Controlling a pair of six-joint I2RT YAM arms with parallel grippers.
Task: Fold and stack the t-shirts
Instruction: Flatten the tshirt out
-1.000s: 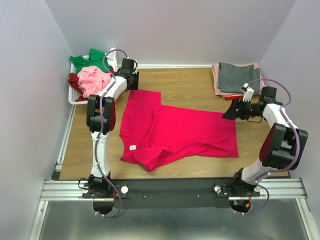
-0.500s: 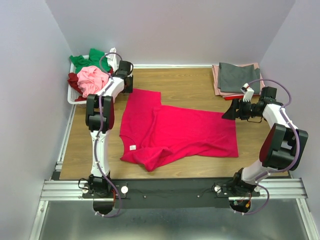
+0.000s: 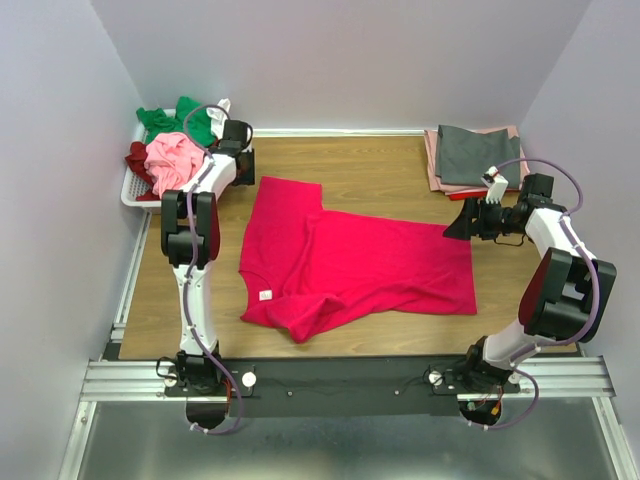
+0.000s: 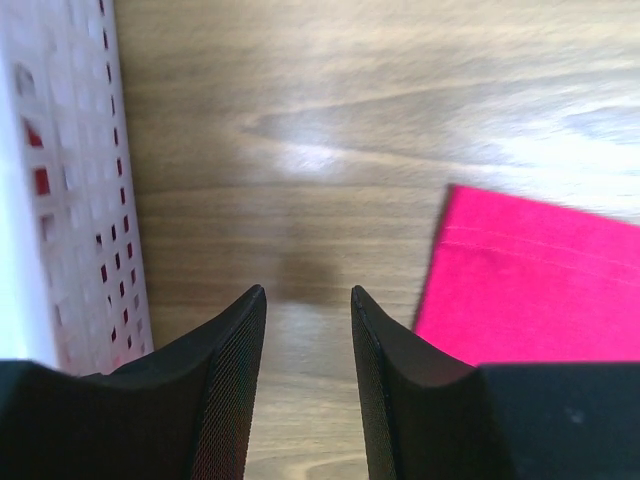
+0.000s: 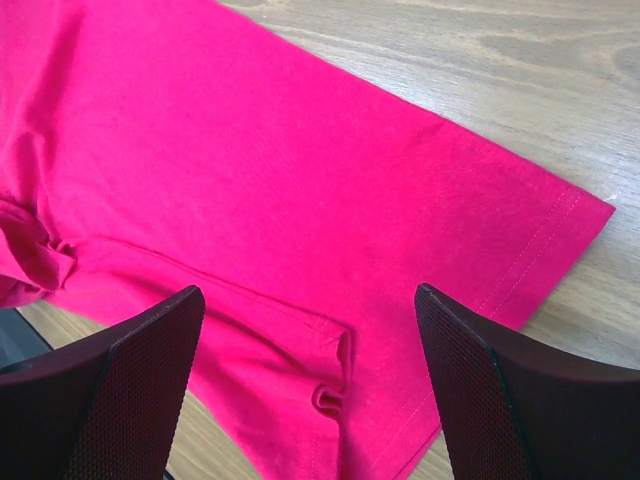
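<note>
Item in hand: a bright crimson-pink short-sleeved t-shirt (image 3: 350, 265) lies opened out in the middle of the wood-grain tabletop (image 3: 380, 160). It is mostly flat. The near-left part is rumpled and doubled over, beside a small white label (image 3: 266, 295).

Left gripper (image 4: 308, 300): the fingers stand partly apart and hold nothing; bare wood shows in the gap. It sits low between the white slatted plastic basket (image 4: 70, 200) and the far-left corner of the crimson-pink shirt, which lies just beside it and clear of the fingers.

Right gripper (image 5: 307, 293): the fingers are spread wide and hold nothing. It hovers over the shirt's far-right hem corner, and I see no cloth pinched.

Done so far: a grey folded t-shirt (image 3: 470, 152) rests on a dusty pink folded t-shirt (image 3: 432, 165) at the far-right corner. I judge this to be the stack.

Left to do: the crimson-pink shirt shows no neat fold yet. A green t-shirt (image 3: 175, 120), a light pink t-shirt (image 3: 170, 155) and a maroon t-shirt (image 3: 135, 160) are still heaped in the basket at far left. By my estimate, well under half is complete.

Surface: the wood-effect top has a slight sheen. Apart from the shirts and basket, nothing lies on it.

Room: pale lilac walls (image 3: 350, 60) close in three sides. A metal rail (image 3: 350, 375) carries both arm bases at the near edge.
</note>
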